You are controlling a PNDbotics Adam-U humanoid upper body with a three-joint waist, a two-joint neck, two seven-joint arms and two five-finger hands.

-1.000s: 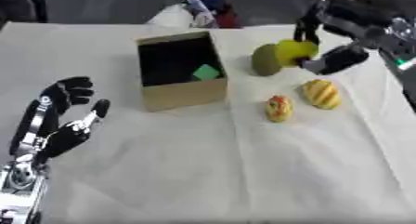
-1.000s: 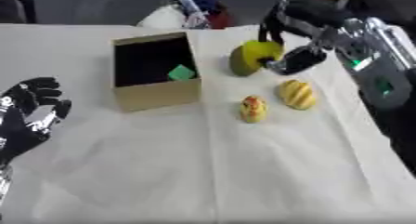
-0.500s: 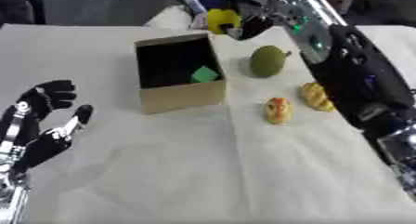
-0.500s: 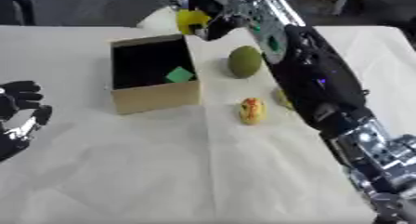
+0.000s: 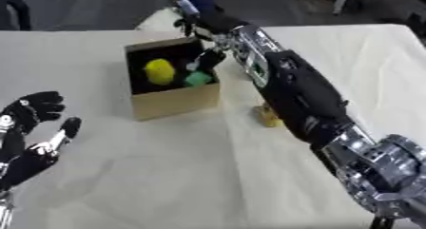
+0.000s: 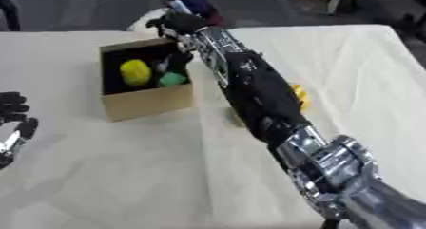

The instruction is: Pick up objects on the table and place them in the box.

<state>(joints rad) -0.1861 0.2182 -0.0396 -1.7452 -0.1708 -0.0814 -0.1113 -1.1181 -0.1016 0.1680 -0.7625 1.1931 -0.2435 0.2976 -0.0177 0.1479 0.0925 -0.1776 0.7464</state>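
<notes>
**Progress check: yellow object in the box, others still out**

Cardboard box point(image 5: 170, 100) in upper-left-centre of frame, open top, on the cloth-covered table point(image 5: 166, 176). Inside: a yellow rounded object point(image 5: 159, 71) at left of the cavity, resting there with nothing gripping it, and a small green piece point(image 5: 198, 79) at right, close to the front wall. Counted as two items in place.

Right hand point(image 6: 176, 23) stretched across from lower right to the box's far right corner, above the rim. Fingers spread and slack, nothing held; a dark digit hanging down into the box beside the green piece. Reads as just-released posture, as a judgement only.

Left hand point(image 5: 29, 128) idle at lower left edge, fingers up and relaxed, empty.

Still out on the table: a small yellow-orange item point(image 5: 268, 117) just right of the box, mostly hidden by the right forearm; another yellow item point(image 6: 299, 96) peeking out on the arm's far side in the right eye view. Further items behind the arm cannot be ruled out.

Estimate: roughly halfway; at least two picks left.
</notes>
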